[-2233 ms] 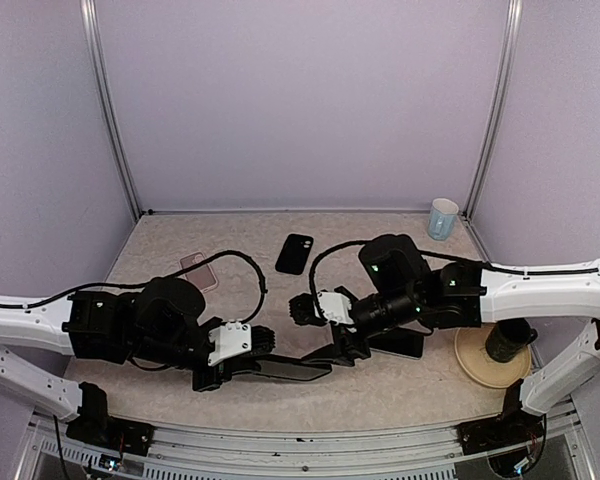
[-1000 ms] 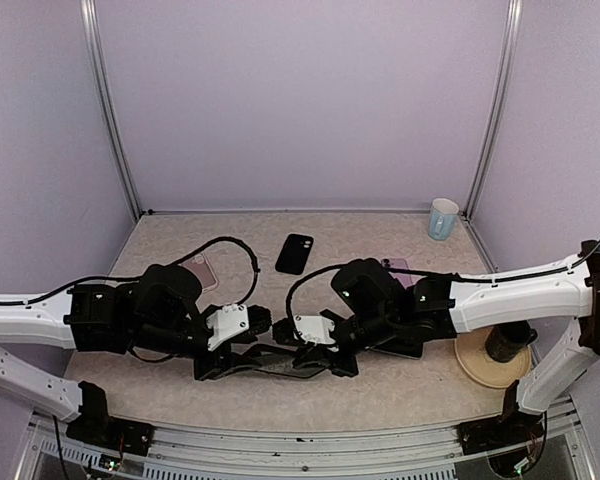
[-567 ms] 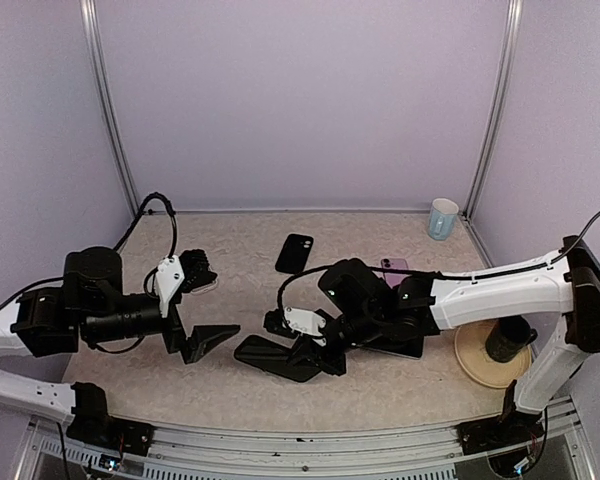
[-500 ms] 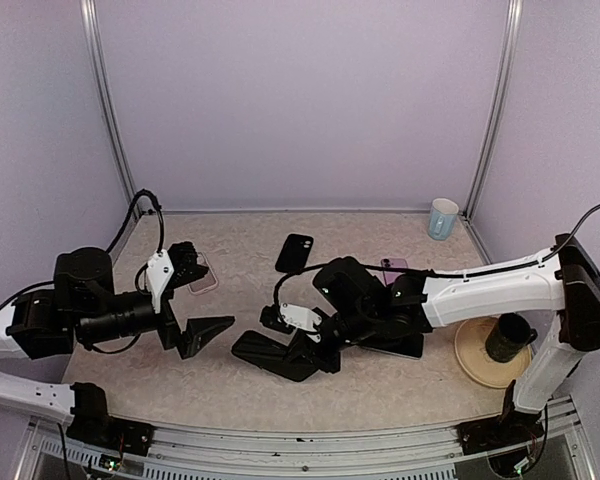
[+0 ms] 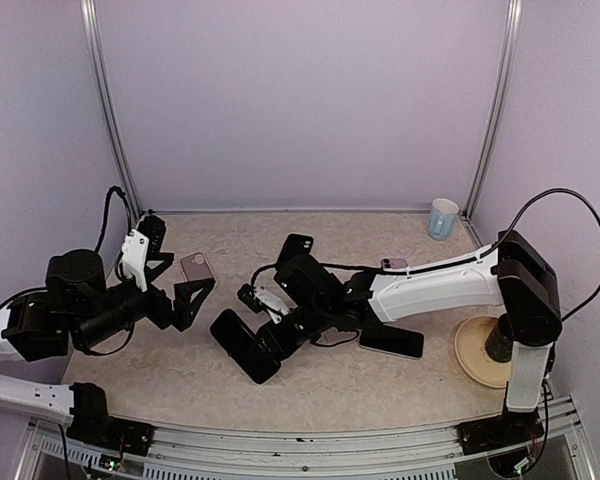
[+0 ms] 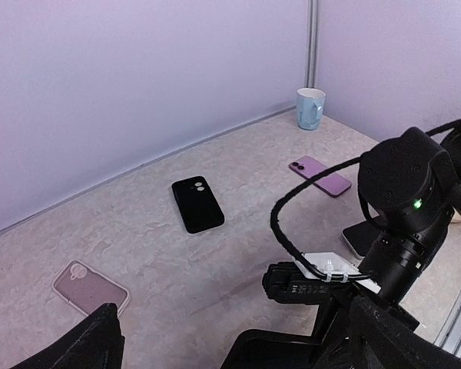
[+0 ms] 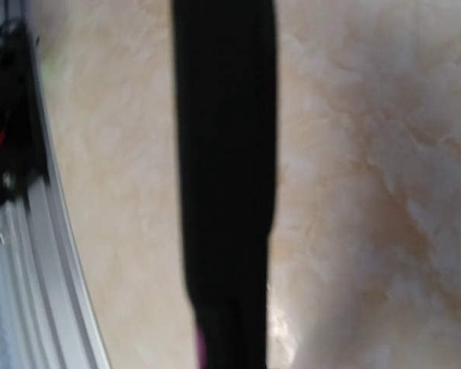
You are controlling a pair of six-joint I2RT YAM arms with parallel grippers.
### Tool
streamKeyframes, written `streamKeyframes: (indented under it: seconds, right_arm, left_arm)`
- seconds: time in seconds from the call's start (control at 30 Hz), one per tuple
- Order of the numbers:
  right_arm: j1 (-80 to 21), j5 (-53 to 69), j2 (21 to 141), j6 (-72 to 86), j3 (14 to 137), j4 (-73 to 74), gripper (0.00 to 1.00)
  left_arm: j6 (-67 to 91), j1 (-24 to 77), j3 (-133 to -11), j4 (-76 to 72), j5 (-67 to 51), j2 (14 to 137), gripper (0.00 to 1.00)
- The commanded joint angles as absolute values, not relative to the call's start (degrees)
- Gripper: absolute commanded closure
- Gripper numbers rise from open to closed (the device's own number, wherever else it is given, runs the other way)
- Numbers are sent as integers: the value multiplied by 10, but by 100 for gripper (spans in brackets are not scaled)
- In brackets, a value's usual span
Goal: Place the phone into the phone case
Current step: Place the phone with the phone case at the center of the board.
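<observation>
My right gripper (image 5: 272, 335) is shut on a black phone case (image 5: 240, 345), holding it low over the table's middle left. In the right wrist view that case (image 7: 227, 154) runs edge-on and blurred, with a purple sliver at its near end; whether a phone sits inside I cannot tell. My left gripper (image 5: 175, 272) stands open and empty at the left, apart from the case. From the left wrist, its fingers (image 6: 92, 346) frame the right gripper (image 6: 311, 283). A purple phone (image 5: 395, 264) lies behind the right arm.
A pink case (image 5: 195, 267) lies by the left gripper. Another black case (image 5: 296, 246) lies at centre back. A dark-screened phone (image 5: 392, 341) lies right of centre. A pale mug (image 5: 442, 218) stands at the back right. A round wooden plate (image 5: 478, 362) with a dark cup (image 5: 500, 342) sits at the right.
The left gripper opened, let go of the black case and drew back to the left. The right gripper carried the case leftward and turned it.
</observation>
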State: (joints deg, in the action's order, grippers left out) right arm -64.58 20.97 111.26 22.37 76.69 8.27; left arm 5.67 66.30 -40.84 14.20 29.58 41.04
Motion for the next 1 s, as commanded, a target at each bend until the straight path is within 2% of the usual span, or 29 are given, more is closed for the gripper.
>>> streamKeyframes:
  seconds: [0.0, 0.23, 0.53, 0.97]
  right_arm:
    - [-644, 210, 1147, 367, 814, 7, 100]
    - [-644, 176, 1226, 487, 892, -37, 100]
    - [-648, 106, 1278, 628, 902, -129, 100]
    - [-668, 20, 1331, 705, 961, -76, 100]
  left_arm:
    - [147, 660, -413, 166, 366, 374, 1]
    - [196, 661, -399, 193, 398, 329, 1]
    - [214, 661, -400, 225, 413, 298, 1]
    - [234, 661, -402, 256, 391, 270, 1]
